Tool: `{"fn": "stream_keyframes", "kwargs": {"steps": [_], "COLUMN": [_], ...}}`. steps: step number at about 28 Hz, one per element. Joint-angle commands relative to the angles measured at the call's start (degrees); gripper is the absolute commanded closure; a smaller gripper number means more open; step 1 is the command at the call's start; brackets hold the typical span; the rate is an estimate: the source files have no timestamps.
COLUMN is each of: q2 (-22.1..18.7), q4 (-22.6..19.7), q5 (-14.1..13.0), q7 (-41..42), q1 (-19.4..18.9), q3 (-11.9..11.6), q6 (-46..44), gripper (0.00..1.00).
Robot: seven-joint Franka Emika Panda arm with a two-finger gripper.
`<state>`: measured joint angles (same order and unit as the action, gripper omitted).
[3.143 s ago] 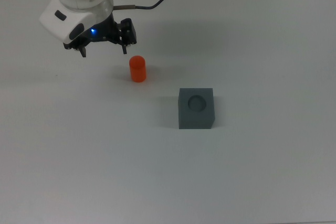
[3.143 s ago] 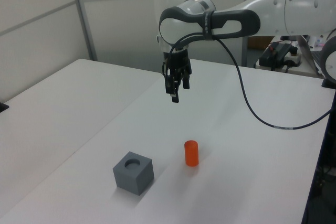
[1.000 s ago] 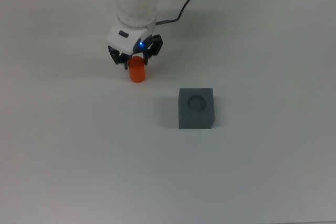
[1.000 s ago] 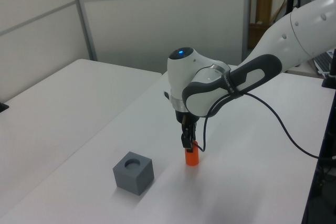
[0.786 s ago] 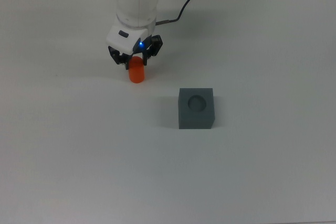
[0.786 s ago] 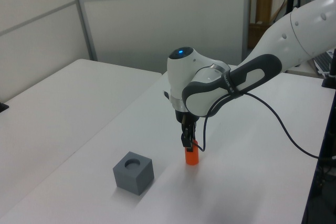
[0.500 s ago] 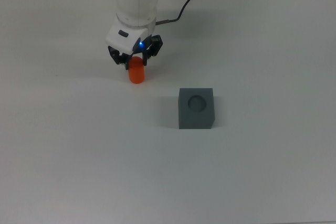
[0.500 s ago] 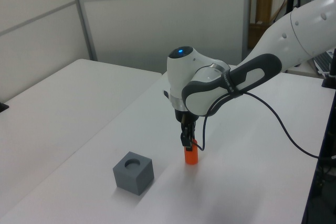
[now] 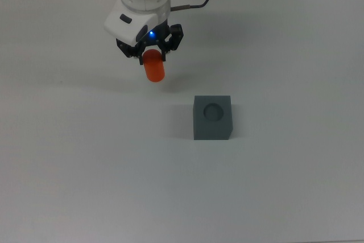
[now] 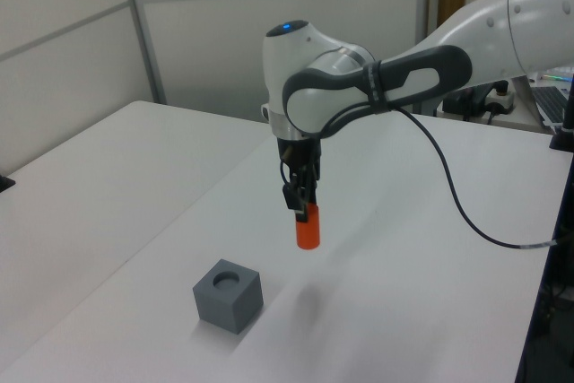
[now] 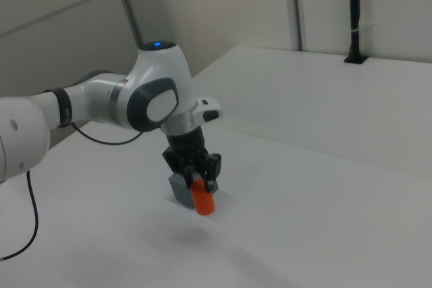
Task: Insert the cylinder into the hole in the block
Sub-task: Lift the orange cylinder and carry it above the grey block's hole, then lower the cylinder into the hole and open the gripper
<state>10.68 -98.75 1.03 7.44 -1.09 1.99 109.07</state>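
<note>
The tool (image 9: 149,56) is closed on the top end of the cylinder (image 9: 153,66) and holds it in the air above the desk (image 9: 284,186), hanging down. The block (image 9: 212,117) stands on the desk, apart from the cylinder, toward the top view's lower right, its hole facing up.

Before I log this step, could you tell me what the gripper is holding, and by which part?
The gripper holds the orange cylinder by its upper end, lifted clear of the table.
</note>
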Motion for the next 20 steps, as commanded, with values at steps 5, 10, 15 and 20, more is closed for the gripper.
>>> {"fn": "stream_keyframes", "kwargs": {"steps": [5,10,15,20], "q2": [8.6,12.3,13.9,14.6], "q4": [12.4,17.3,19.3,20.2], "q5": [-0.9,-0.6,-0.5,-0.5], "q7": [-7.1,-10.6,-11.2,-12.0], "q1": [-2.9,-4.3,-4.8,-5.1], "q3": [0.6,0.7,2.4,3.4], "q6": [-2.1,-1.9,-1.4,-1.2], "gripper": [1.00,1.00,1.00,1.00]}}
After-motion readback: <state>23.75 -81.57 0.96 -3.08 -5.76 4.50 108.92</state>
